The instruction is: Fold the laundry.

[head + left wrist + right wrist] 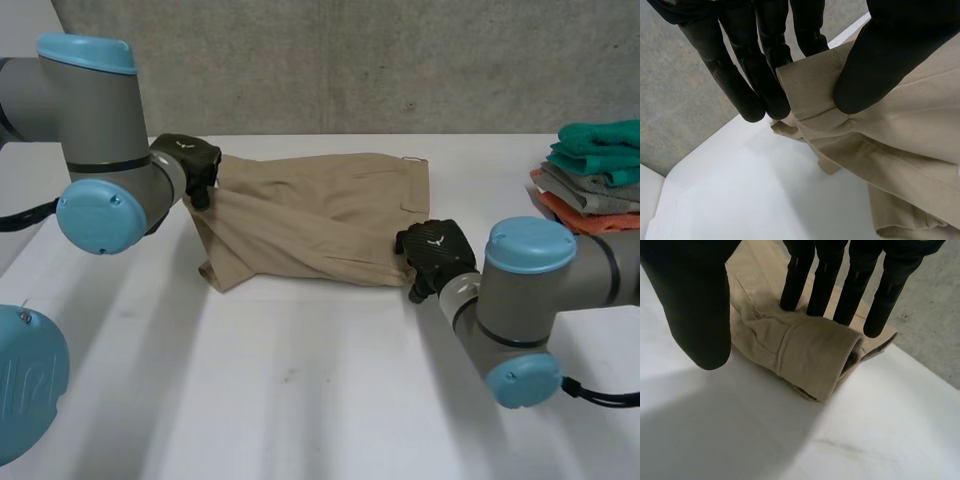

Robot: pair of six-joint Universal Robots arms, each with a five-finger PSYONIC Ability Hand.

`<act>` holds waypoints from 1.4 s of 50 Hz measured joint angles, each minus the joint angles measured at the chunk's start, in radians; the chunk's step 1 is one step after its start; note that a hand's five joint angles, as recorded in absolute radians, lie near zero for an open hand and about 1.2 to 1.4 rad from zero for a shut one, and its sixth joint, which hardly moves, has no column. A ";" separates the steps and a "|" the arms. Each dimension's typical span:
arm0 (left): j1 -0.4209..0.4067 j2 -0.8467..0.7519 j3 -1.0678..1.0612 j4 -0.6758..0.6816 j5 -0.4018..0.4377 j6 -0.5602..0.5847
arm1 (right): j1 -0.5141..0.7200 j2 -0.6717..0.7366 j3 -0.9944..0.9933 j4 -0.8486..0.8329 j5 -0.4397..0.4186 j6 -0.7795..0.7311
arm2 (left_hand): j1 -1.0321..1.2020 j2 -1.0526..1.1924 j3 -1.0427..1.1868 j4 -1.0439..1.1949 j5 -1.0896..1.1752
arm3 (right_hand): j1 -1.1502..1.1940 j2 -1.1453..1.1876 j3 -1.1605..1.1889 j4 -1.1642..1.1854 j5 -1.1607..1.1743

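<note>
One white table (300, 400) is seen in front of a grey wall (350, 60), and two arms are stretched over it. At the far left, the left arm (100, 130) is bent towards the middle, and the left hand (188, 160) is placed at the left end of one pair of tan trousers (310, 225). In the left wrist view, a folded edge of the cloth is pinched between the thumb and the fingers (747, 95), and that edge is held up off the table while the rest hangs down in creases.

The trousers are spread across the far middle of the table, lying between the two hands, with the left end bunched and raised and the right end flat.

At the near right corner of the trousers, the right hand (437, 255) is set down at the end of the right arm (530, 300). In the right wrist view, its fingers (795, 285) are kept straight, with their tips pressed on top of a folded corner of the cloth, while the thumb is held just beside the cloth's edge, above the bare table; nothing is clasped there.

At the far right edge of the table, well apart from the trousers, one stack of folded clothes (595, 170) is seen, with three colours counted in it: green on top, grey in the middle, orange at the bottom.
</note>
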 measured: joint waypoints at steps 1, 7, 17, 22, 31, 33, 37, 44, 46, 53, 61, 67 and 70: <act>0.003 0.001 -0.006 0.000 0.000 -0.001 | 0.006 0.023 -0.022 -0.017 0.011 -0.010 | 0.000 0.000 0.000 0.000 0.000 | 0.036 0.035 0.038 0.037 0.035; 0.016 0.010 -0.038 -0.001 0.002 -0.004 | 0.020 0.087 -0.085 -0.067 0.036 -0.060 | 0.000 0.000 0.000 0.000 0.000 | 0.270 0.304 0.312 0.316 0.305; 0.035 0.089 -0.179 -0.066 0.065 -0.024 | 0.011 0.065 -0.105 -0.078 0.042 -0.157 | 0.000 0.000 0.000 0.000 0.000 | 0.498 0.528 0.562 0.589 0.557; 0.049 0.187 -0.328 -0.142 0.163 -0.022 | -0.037 -0.075 -0.053 0.072 -0.024 -0.271 | 0.000 0.000 0.000 0.000 0.000 | 0.506 0.528 0.567 0.591 0.557; 0.039 0.403 -0.673 -0.211 0.248 0.148 | -0.175 -0.292 0.027 0.682 -0.194 -0.565 | 0.000 0.001 0.000 0.000 0.000 | 0.506 0.555 0.579 0.592 0.557; 0.022 0.441 -0.756 -0.214 0.240 0.225 | -0.201 -0.319 0.039 0.805 -0.229 -0.609 | 0.000 0.001 0.000 0.000 0.000 | 0.506 0.558 0.579 0.592 0.557; -0.020 0.475 -0.863 -0.206 0.204 0.346 | -0.215 -0.334 0.050 0.880 -0.278 -0.623 | 0.000 0.001 0.000 0.000 0.000 | 0.506 0.558 0.579 0.592 0.561; -0.065 0.454 -0.854 -0.118 0.118 0.384 | -0.194 -0.287 0.015 0.778 -0.269 -0.549 | 0.000 0.001 0.001 0.000 0.000 | 0.508 0.559 0.579 0.593 0.575; -0.064 0.431 -0.795 -0.061 0.086 0.370 | -0.185 -0.265 -0.023 0.720 -0.242 -0.505 | 0.000 0.001 0.001 0.000 0.000 | 0.514 0.558 0.579 0.593 0.575; -0.039 0.354 -0.468 0.155 0.028 0.322 | -0.146 -0.201 -0.256 0.444 -0.133 -0.343 | 0.000 0.002 0.001 0.002 0.000 | 0.514 0.558 0.579 0.593 0.575; -0.010 0.334 -0.058 0.446 0.045 0.179 | -0.075 -0.187 -0.533 -0.078 0.040 -0.213 | 0.000 0.002 0.001 0.003 0.003 | 0.519 0.559 0.579 0.593 0.575; 0.001 0.348 0.027 0.570 0.027 0.086 | -0.027 -0.189 -0.562 -0.415 0.077 -0.187 | 0.000 0.002 0.002 0.003 0.006 | 0.519 0.559 0.579 0.593 0.577; 0.007 0.356 0.003 0.591 0.020 0.069 | -0.014 -0.181 -0.548 -0.486 0.073 -0.185 | 0.000 0.002 0.002 0.003 0.006 | 0.519 0.559 0.582 0.593 0.580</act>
